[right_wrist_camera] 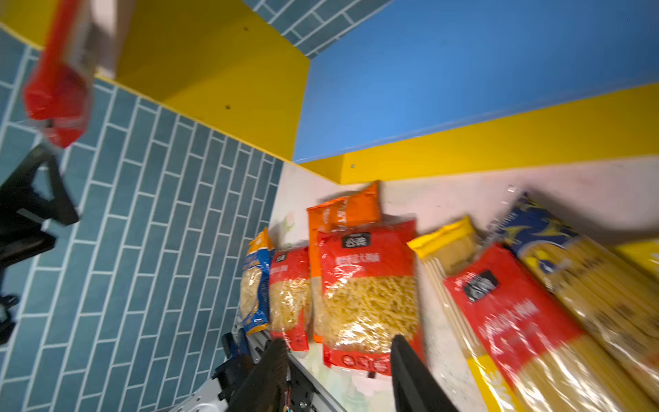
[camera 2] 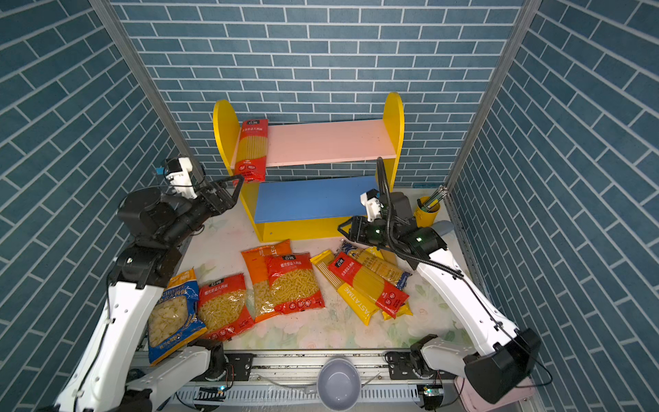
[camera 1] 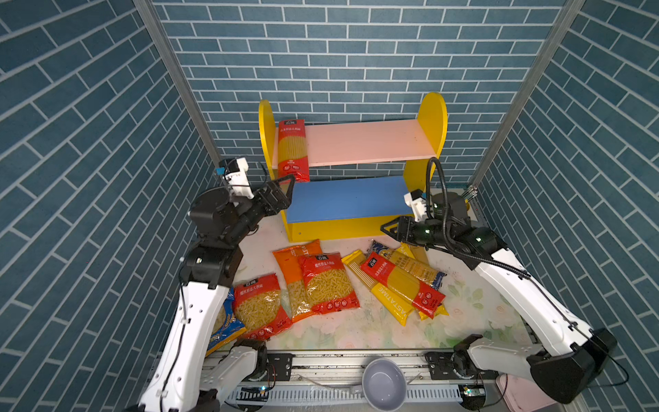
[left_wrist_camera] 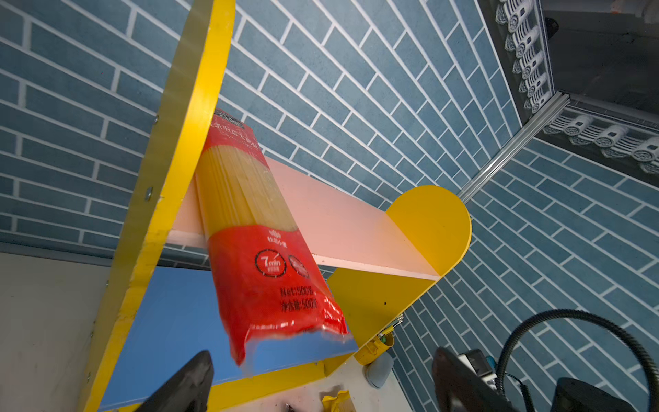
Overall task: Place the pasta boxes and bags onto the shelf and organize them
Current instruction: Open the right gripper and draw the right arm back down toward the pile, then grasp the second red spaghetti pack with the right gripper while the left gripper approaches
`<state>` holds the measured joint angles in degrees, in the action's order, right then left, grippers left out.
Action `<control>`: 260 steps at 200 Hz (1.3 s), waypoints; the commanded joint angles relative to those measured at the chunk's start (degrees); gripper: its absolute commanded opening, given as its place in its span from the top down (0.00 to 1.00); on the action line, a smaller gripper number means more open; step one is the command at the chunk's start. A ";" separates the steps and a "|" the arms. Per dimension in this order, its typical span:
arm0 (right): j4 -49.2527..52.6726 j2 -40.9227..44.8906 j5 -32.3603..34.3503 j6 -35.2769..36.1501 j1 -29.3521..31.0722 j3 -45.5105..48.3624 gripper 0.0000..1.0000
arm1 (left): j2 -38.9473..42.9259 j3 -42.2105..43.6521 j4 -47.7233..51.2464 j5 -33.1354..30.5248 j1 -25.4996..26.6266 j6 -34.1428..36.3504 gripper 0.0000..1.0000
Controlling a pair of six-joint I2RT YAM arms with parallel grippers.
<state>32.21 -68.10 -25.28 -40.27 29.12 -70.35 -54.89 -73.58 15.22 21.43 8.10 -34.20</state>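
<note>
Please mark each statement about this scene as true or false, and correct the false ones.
1. A red spaghetti pack lies on the pink board. True.
2. The blue board holds two bags. False: it holds none.
3. The left gripper clamps the red pack. False: its fingers stand open just below it.
4. The right gripper holds nothing. True.
5. A red bag lies partly on an orange bag. True.

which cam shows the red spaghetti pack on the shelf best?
Left wrist: the red spaghetti pack is large in the frame, label legible, overhanging the pink board. Both top views show it whole but small. Right wrist shows a blurred end.
</note>
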 commanded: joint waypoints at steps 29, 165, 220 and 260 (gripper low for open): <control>7.51 5.42 2.52 4.59 -12.34 15.64 0.53 | 12.61 7.46 17.75 -4.93 -0.28 7.18 0.06; 11.43 -4.44 10.04 11.00 -14.88 25.60 0.38 | 3.73 33.42 2.22 -23.67 36.86 1.52 0.12; 10.60 -6.43 3.38 8.66 -5.77 25.10 0.38 | -10.02 34.80 -10.20 -22.67 42.72 -0.04 0.11; 8.29 -9.64 -1.11 10.05 -4.18 25.35 0.39 | -15.56 34.68 -14.72 -20.42 42.75 -0.10 0.12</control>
<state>41.10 -75.13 -22.46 -31.24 24.75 -46.28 -68.27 -38.94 5.50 -0.12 50.54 -33.98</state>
